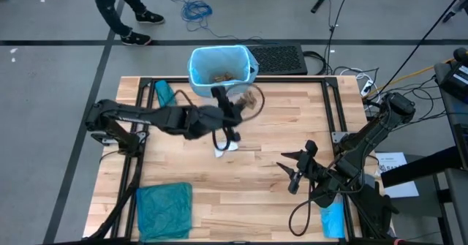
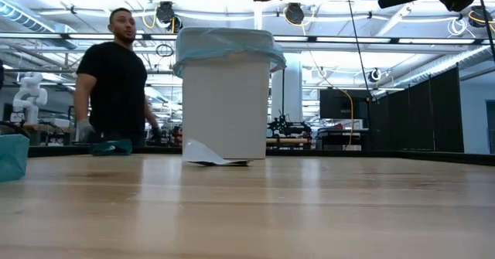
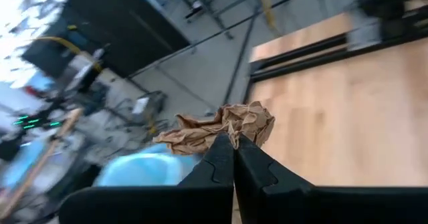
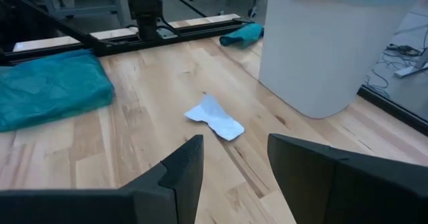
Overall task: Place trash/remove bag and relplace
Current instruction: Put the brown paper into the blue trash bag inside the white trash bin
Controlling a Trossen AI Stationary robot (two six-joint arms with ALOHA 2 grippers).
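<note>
Brown paper scrap (image 1: pixel 251 99) is hanging clamped in left jaws beside the bin (image 1: pixel 219 69), already holding scraps; right jaws are waiting apart; liner swap remaining.

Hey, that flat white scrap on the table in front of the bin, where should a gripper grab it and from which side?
The white scrap lies nearly flat on the table, so come from above. It narrows at the middle, between two wider ends; pinching across that waist looks best. One end seems slightly lifted in the low view, a likely alternative. The right gripper, open and empty, faces it.
</note>
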